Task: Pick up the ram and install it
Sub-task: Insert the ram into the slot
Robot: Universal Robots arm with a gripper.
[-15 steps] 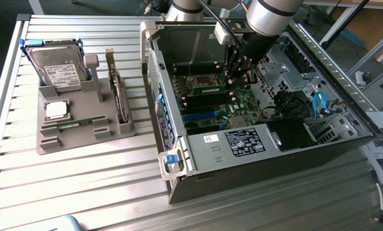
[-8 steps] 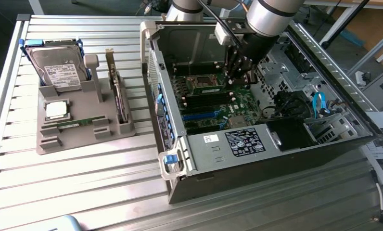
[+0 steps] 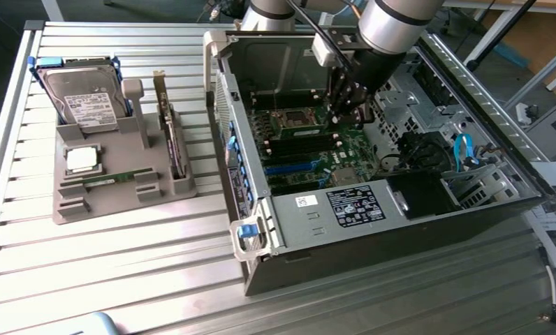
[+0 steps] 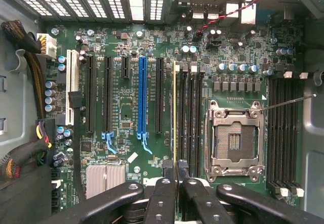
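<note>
Jaws are clamped on the ram (image 4: 174, 113). I'm seeing it edge-on, a thin yellow-edged strip standing out from between the black fingertips (image 4: 164, 183). It runs in line with the bank of black memory slots (image 4: 188, 113), just beside the CPU socket (image 4: 234, 140); whether it touches a slot, I can't tell. The blue expansion slot (image 4: 142, 95) sits further across the motherboard (image 4: 126, 107). From outside, my arm (image 3: 394, 24) reaches down into the open computer case (image 3: 259, 234). Well apart, on the exterior view's left, the grey holder (image 3: 119, 192) on the tabletop (image 3: 119, 265) carries the hard drive (image 3: 84, 98) and a dark expansion card (image 3: 171, 136).
</note>
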